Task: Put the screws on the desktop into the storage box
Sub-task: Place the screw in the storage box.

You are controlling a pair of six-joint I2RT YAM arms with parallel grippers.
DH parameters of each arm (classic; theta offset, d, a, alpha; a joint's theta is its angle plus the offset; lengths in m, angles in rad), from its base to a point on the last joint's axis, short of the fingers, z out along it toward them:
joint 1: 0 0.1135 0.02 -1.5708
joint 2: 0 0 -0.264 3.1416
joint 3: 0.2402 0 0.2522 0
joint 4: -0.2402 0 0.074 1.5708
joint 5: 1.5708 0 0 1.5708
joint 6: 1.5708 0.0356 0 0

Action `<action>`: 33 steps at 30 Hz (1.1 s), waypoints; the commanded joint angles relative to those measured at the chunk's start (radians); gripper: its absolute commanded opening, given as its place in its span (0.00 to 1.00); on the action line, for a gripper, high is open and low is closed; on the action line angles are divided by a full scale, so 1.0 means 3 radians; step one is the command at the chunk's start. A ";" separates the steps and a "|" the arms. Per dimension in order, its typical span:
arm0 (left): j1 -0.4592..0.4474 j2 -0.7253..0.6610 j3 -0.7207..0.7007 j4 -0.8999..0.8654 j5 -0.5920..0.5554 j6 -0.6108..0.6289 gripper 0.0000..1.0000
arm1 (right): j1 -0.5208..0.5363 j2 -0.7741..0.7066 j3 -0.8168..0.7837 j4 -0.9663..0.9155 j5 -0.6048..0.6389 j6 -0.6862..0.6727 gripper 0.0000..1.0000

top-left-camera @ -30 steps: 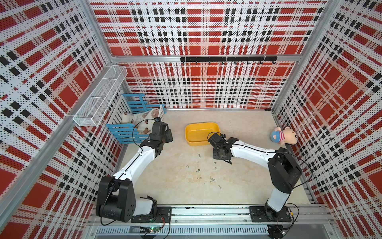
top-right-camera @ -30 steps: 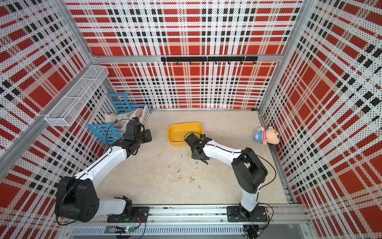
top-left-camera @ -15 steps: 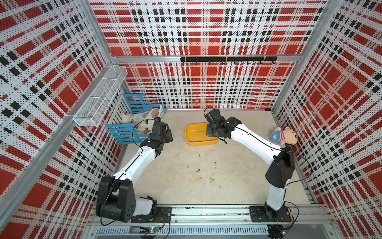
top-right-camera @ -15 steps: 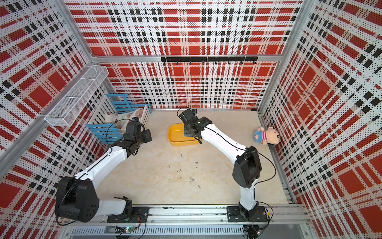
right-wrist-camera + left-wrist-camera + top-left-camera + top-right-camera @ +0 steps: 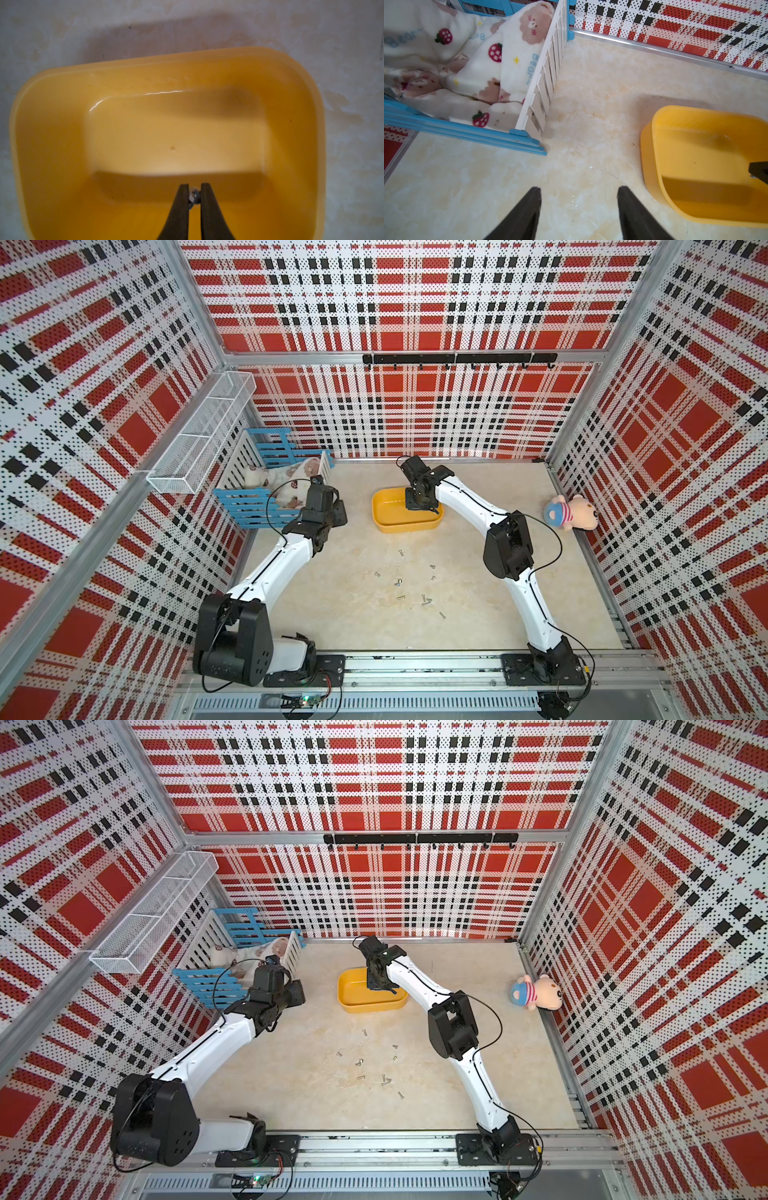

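A: The right claw (image 5: 194, 186) is clamped on one small screw (image 5: 194, 195). It hangs above the storage box (image 5: 166, 60), just inside the box's near wall.
B: Which step is that?
A: The drop, I'd say. The box floor looks bare, so this seems an early delivery. Next the jaws only need to part. The screw may bounce, so a low release would be safer.
B: And the rest?
A: About nine loose screws (image 5: 424, 600) lie scattered on the counter (image 5: 478, 626). In both top views they sit at six o'clock from the box, well apart from it.
B: The left claw (image 5: 579, 192)?
A: Jaws apart and empty. It hovers over bare counter at nine o'clock from the box, beside the blue-and-white crate (image 5: 467, 133).
B: Any writing?
A: Only blue letters on the blanket (image 5: 517, 47) in the crate, seemingly "Bear". No brand marks are readable.
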 commanded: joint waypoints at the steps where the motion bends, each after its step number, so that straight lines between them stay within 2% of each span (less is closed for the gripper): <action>1: -0.0012 0.0022 0.0031 -0.0020 -0.0032 0.0021 0.65 | -0.0024 0.0128 0.0082 -0.0107 -0.0083 -0.0015 0.00; 19: -0.0032 0.0039 0.0036 -0.0030 -0.0042 0.0027 0.65 | -0.0103 0.0506 0.0402 -0.0274 -0.0117 -0.0080 0.00; 33: -0.0039 0.0039 0.0036 -0.0034 -0.0048 0.0036 0.66 | -0.0118 0.0516 0.0412 -0.0266 -0.0105 -0.0072 0.11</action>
